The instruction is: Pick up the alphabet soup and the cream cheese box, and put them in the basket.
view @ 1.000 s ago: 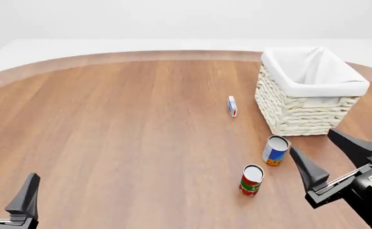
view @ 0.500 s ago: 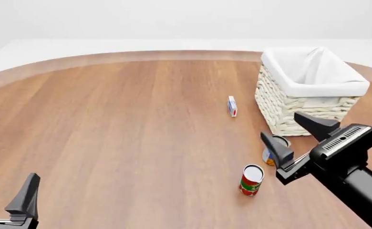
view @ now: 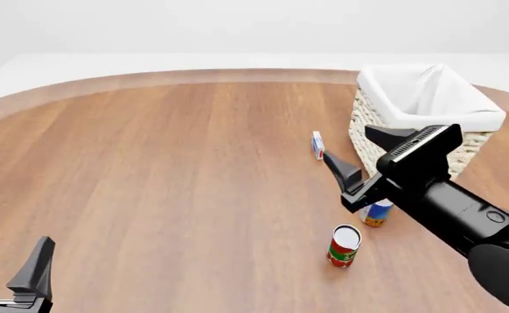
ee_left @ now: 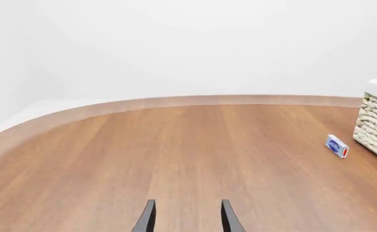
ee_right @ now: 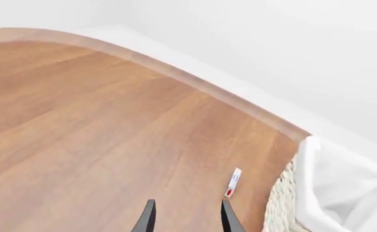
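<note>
In the front view the right gripper (view: pixel 369 155), jaws spread wide and holding nothing, hangs right of centre, above the table (view: pixel 168 182). The alphabet soup (view: pixel 376 213) stands upright just below it in the frame, half hidden behind the arm (only its lower label shows). The cream cheese box (view: pixel 317 145) stands on edge to the gripper's left, long axis running up-frame, near the basket (view: pixel 429 124). The left gripper (view: pixel 11 268), also open, sits at lower left, far from both. The right wrist view shows the box (ee_right: pixel 232 183) ahead beside the wicker, but not the soup.
</note>
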